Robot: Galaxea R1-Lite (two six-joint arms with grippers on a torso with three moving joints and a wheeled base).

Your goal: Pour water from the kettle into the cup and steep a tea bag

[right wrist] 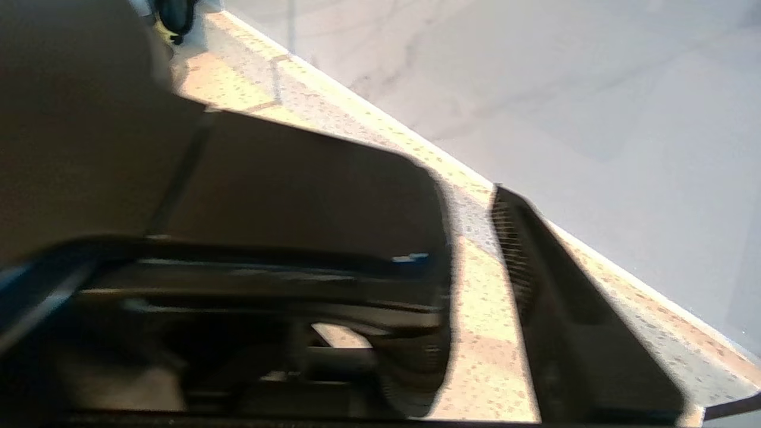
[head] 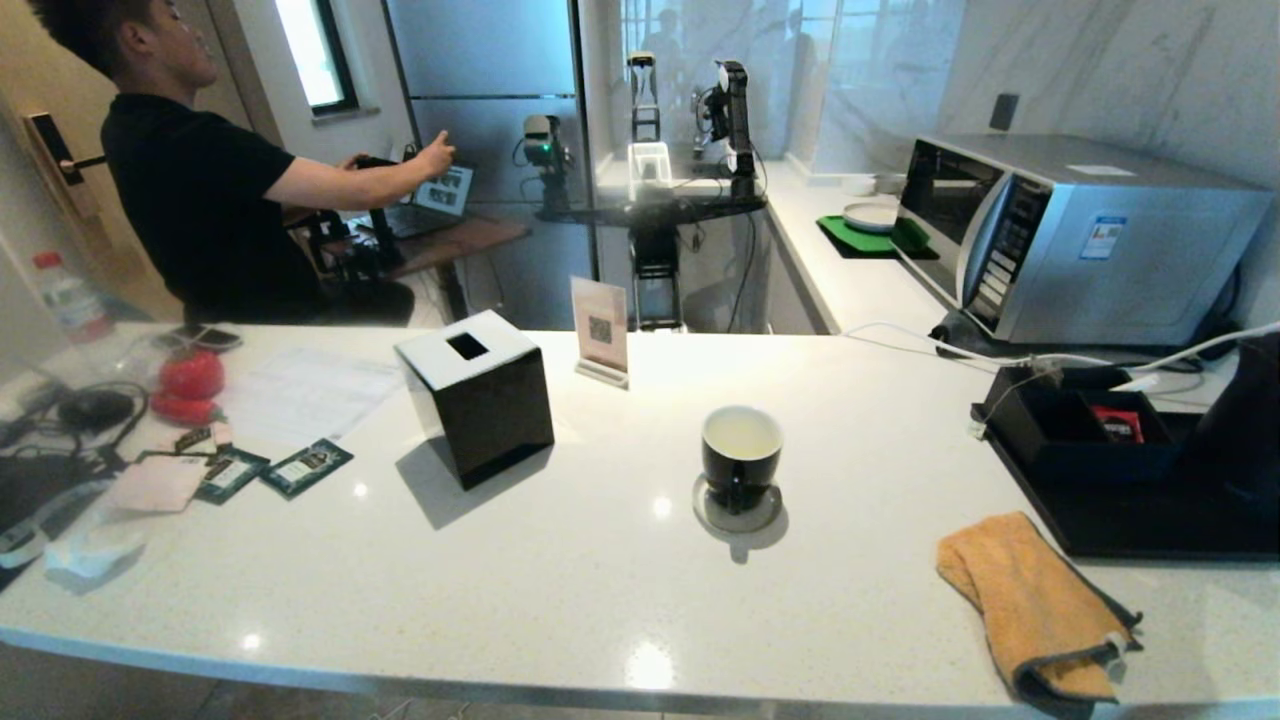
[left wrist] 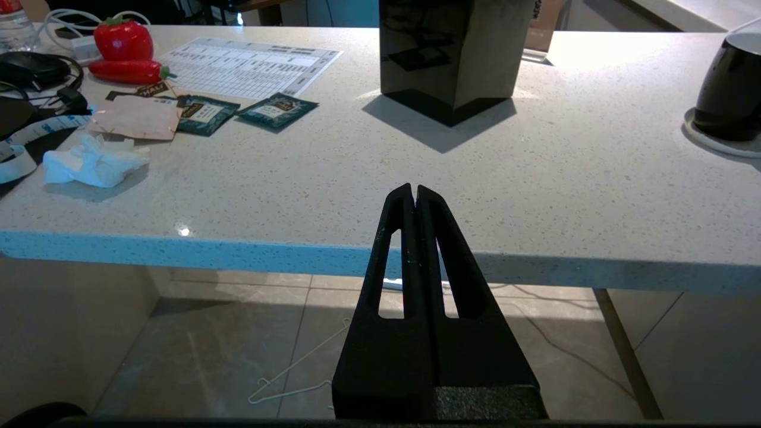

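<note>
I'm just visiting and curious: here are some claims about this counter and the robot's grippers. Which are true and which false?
1. The cup stands on a round coaster. True.
2. The orange cloth lies left of the tissue box. False: it lies right of the box, near the black tray.
3. The left gripper is shut, higher than the counter's edge. True.
4. The microwave door is wide open. False: it is closed.
5. A tea bag's string hangs over the cup's rim. False: none shows.
</note>
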